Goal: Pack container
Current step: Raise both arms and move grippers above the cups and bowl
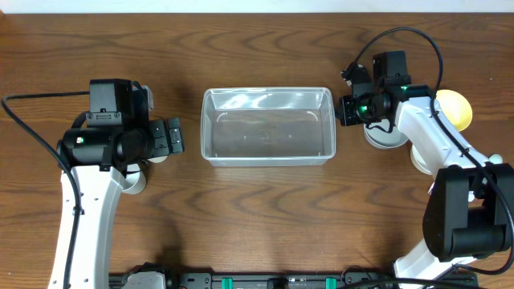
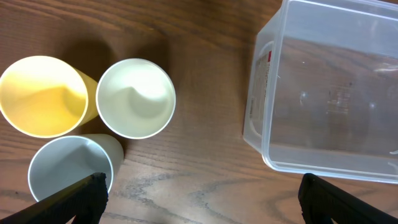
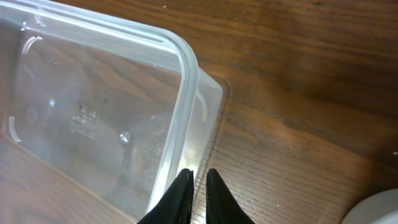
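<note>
Left fingers [image 2: 81,196] wide, container [image 2: 323,158] just beside; right fingers [image 3: 180,199] nearly together at its rim.

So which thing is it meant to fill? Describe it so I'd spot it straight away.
Start at the middle of the wooden table. There sits the container, a clear plastic rectangular tub with rounded corners and a rim. Unlike the small round cups off to one side of it, it is see-through, boxy and far larger.

One camera looked straight down from high above the brown wooden counter [image 1: 265,209]. Both wrist cameras sat close, each seeing the clear rectangular plastic tub [image 1: 267,128].
</note>
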You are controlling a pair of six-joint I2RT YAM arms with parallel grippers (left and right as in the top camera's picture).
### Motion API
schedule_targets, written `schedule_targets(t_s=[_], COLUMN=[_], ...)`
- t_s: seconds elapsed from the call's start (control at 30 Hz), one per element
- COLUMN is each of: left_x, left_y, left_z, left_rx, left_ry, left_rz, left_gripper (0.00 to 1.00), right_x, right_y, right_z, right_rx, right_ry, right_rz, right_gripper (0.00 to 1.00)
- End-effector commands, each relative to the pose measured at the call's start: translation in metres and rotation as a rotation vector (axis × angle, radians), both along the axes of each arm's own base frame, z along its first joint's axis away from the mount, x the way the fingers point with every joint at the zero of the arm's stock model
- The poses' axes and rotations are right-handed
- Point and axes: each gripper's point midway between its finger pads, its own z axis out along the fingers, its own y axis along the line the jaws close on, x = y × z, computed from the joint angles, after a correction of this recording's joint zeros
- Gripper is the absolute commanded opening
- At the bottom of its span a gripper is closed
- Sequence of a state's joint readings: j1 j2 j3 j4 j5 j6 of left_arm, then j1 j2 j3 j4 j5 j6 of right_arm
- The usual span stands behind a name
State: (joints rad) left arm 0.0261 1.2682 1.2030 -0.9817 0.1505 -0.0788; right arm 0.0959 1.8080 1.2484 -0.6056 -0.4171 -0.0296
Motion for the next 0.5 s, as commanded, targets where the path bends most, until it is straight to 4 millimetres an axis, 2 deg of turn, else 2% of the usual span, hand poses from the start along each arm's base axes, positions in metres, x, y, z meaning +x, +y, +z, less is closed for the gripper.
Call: schedule_targets(t_s=[0.0,0.17,0.3,0.4,0.47], left_x=[0.002,0.002,0.002,0.008,0.019], left_y=[0.002,0.002,0.002,0.002,0.003], left_z=[0.003,0.003,0.003,0.006,0.012], left_rx=[0.000,0.000,0.000,0.001,0.003], left_ry=[-0.003,-0.003,-0.003,-0.031,-0.081], left_rz=[0.008,0.008,0.008,0.008,0.008], left_gripper=[0.98,0.98,0.98,0.98,0.98], right_x=[0.000,-0.005,-0.004,0.003,0.008], right_y=[0.016,0.023,0.020,-0.003,-0.026], right_z=[0.008,0.010,0.008,-0.001,-0.006], right_rx=[0.039,0.075,0.050,-0.052,-0.138], right_ry=[-0.020,-0.006,-0.004,0.015,0.032], right_rz=[0.056,0.076,0.060,-0.066,-0.198], right_gripper=[0.10,0.12,0.29,0.31,0.33])
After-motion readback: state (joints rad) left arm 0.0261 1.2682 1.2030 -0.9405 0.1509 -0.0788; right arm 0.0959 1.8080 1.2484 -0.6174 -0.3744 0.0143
